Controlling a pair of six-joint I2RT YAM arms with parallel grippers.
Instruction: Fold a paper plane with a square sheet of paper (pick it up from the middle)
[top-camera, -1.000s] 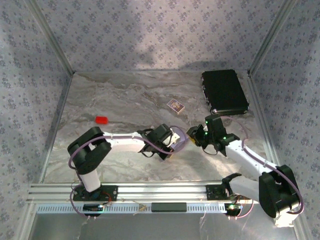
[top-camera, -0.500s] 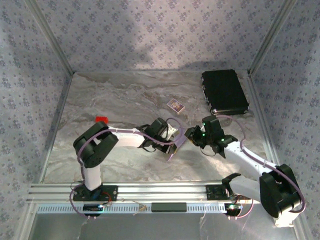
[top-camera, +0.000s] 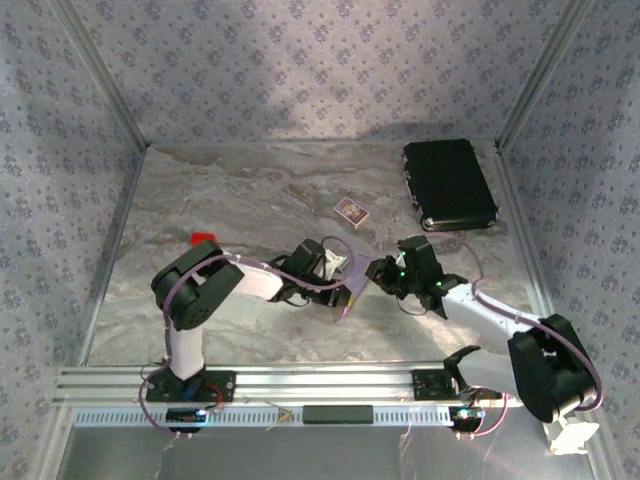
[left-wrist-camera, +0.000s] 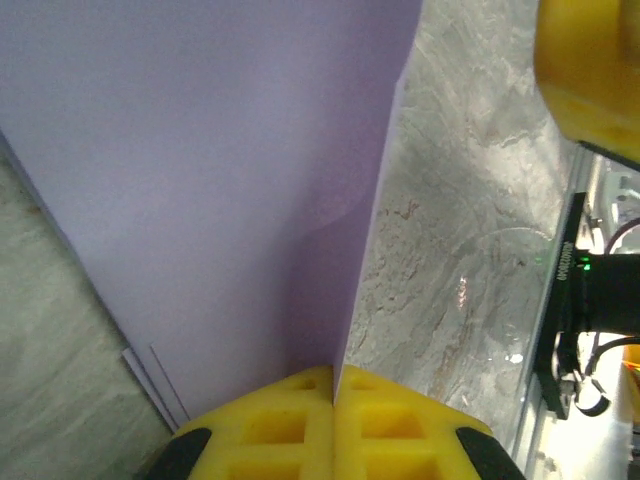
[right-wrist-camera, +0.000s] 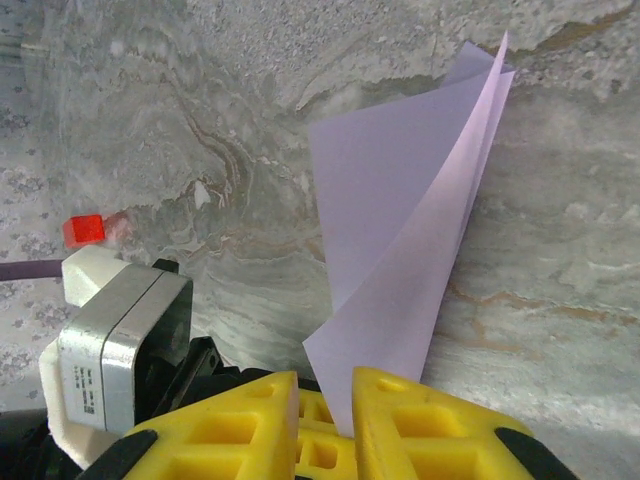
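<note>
Plainly, the left gripper (left-wrist-camera: 333, 380) is pressed fully closed on the sheet (left-wrist-camera: 220, 170), whose lilac surface rises straight out from between its yellow fingers. The right gripper (right-wrist-camera: 325, 385) faces it from the right. Its jaws stand a narrow gap apart, with the sheet's lower corner seen through that gap, beyond the fingers and clear of them. The sheet is folded over, and two layers part slightly at its pointed far tip. In the top view it stands on edge between the two grippers, over the middle of the table (top-camera: 250, 190) and towards the near side. Further out, a red block (top-camera: 203, 238) lies to the left. A patterned card (top-camera: 350, 211) lies beyond the grippers, and a black case (top-camera: 450, 184) sits in the far right corner.
</note>
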